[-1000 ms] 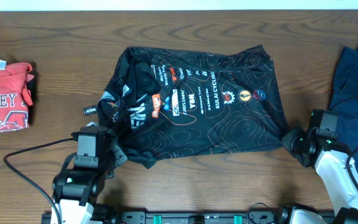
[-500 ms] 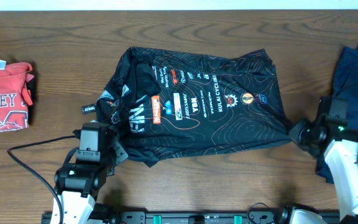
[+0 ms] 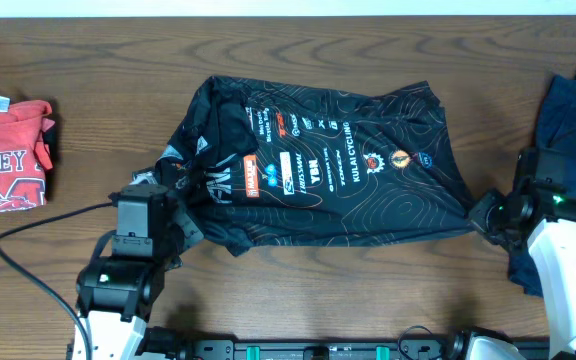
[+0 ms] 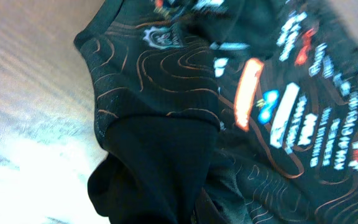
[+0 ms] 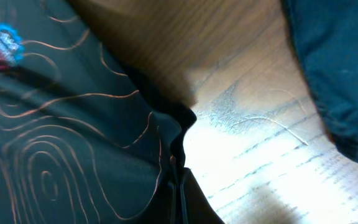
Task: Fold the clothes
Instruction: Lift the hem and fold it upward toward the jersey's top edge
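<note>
The black cycling jersey (image 3: 338, 190) lies spread across the middle of the table, logos up, its near hem drawn into a straight line. My left gripper (image 3: 188, 230) is shut on the near left corner, where the cloth bunches into dark folds (image 4: 160, 168) that hide the fingers in the left wrist view. My right gripper (image 3: 475, 214) is shut on the near right corner. In the right wrist view the jaws (image 5: 178, 202) pinch the hem of the jersey (image 5: 73, 143) well above the wood.
A folded red T-shirt (image 3: 8, 160) lies at the table's left edge. A navy garment (image 3: 573, 130) lies at the right edge, close beside my right arm, and shows in the right wrist view (image 5: 334, 62). A black cable (image 3: 38, 235) trails from the left arm.
Both grippers moved a little away from the near edge and apart, the right one to the right. The jersey's near hem is now stretched tauter and straighter between them.
</note>
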`<state>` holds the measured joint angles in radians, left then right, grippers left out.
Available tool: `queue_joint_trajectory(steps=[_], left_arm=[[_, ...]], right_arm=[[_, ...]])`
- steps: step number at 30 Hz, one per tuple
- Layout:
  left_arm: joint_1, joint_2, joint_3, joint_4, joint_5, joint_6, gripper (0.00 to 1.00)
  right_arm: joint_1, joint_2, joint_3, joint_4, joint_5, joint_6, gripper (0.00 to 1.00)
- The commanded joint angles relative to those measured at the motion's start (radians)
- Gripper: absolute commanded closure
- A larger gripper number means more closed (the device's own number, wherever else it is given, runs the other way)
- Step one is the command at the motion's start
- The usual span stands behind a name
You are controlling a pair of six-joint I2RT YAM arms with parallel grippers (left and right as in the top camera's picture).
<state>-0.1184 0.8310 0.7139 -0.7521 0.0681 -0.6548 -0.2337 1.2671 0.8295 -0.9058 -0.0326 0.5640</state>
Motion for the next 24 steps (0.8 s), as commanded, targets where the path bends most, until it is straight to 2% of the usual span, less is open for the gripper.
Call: queue_joint_trajectory(steps=[1, 8, 14, 24], left_arm=[[0.004, -0.01, 0.066, 0.0, -0.005, 0.006, 0.94], [0.004, -0.008, 0.089, -0.025, -0.005, 0.006, 0.94], [0.004, 0.021, 0.089, -0.02, -0.025, 0.006, 0.94], [0.004, 0.107, 0.089, 0.109, -0.028, 0.006, 0.94]], right_arm=[[-0.008, -0.01, 0.09, -0.042, 0.022, -0.021, 0.99], [-0.008, -0.01, 0.224, -0.133, 0.021, -0.043, 0.99], [-0.008, 0.018, 0.25, -0.153, 0.005, -0.067, 0.99], [-0.007, 0.153, 0.294, -0.151, 0.005, -0.099, 0.99]])
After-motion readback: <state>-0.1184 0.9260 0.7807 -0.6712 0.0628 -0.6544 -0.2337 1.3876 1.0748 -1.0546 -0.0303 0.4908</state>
